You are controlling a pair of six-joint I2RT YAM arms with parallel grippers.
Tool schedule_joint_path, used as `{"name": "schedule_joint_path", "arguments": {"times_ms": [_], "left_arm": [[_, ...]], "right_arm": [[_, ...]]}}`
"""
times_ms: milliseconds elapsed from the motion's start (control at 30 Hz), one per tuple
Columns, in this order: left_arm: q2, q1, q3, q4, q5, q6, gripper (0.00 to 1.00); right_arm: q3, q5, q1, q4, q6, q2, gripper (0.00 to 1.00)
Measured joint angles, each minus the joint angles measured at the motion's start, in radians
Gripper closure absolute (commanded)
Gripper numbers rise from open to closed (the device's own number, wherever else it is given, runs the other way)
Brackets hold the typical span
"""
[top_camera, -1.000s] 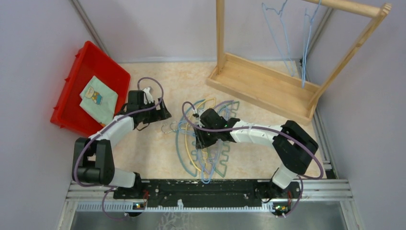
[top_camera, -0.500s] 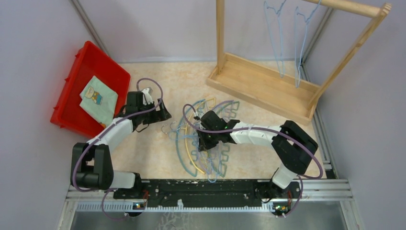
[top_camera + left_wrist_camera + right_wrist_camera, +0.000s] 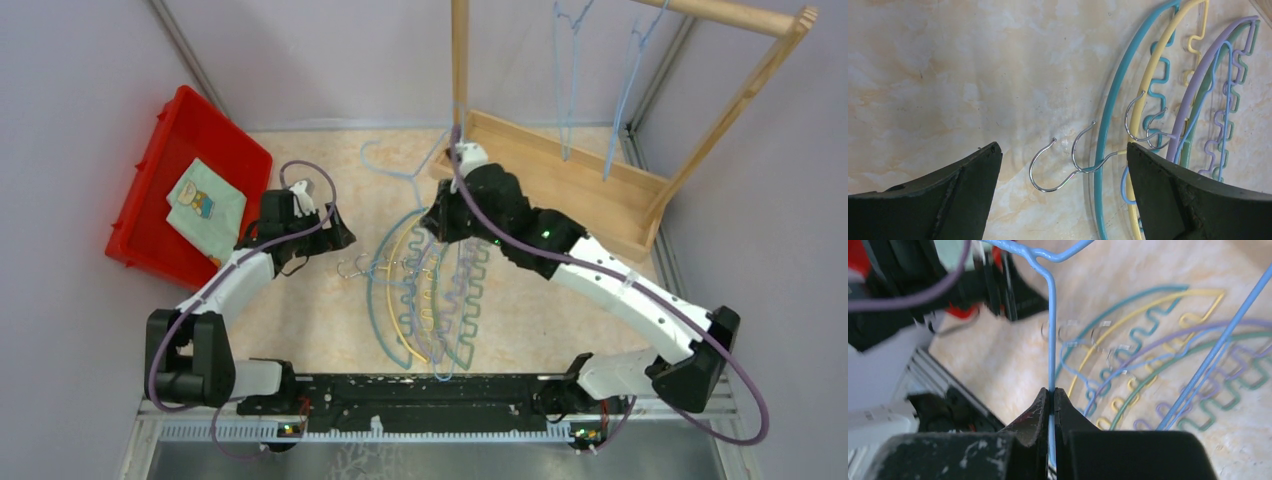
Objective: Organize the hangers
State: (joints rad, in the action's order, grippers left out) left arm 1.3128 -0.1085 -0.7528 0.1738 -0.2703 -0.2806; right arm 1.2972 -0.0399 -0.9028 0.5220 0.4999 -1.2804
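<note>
One light-blue wire hanger has just come off the table. A second ago the right gripper was down on the heap in the middle; now it is raised high, beside the near-left post of the wooden rack, with the hanger dangling from it. The right wrist view shows its fingers pinched tight on a straight run of the wire just below the twisted neck. The plastic hangers stay behind in an overlapping fan, blue, yellow, purple and green, with at least one more blue wire threaded among them. The left gripper has barely moved. It hovers with its jaws wide apart and holding nothing, over the metal hooks at the left of the fan. Two wire hangers already hang from the rail. So the pick looks done, and the likely next step is hooking this one beside them.
</note>
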Motion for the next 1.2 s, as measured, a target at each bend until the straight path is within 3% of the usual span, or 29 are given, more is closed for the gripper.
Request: {"name": "schedule_joint_path", "arguments": {"times_ms": [267, 633, 967, 1200], "left_arm": [[-0.002, 0.0, 0.0, -0.004, -0.014, -0.009, 0.0], [-0.009, 0.0, 0.0, -0.012, -0.02, -0.01, 0.0], [-0.006, 0.0, 0.0, -0.012, -0.02, 0.008, 0.0], [0.008, 0.0, 0.0, -0.011, -0.021, 0.016, 0.0]], "right_arm": [[0.095, -0.098, 0.224, -0.19, 0.054, 0.002, 1.0], [0.408, 0.087, 0.48, -0.413, 0.115, -0.288, 1.0], [0.404, 0.124, 0.599, -0.591, 0.198, -0.299, 1.0], [0.334, 0.057, 0.619, -0.625, 0.226, -0.299, 1.0]]}}
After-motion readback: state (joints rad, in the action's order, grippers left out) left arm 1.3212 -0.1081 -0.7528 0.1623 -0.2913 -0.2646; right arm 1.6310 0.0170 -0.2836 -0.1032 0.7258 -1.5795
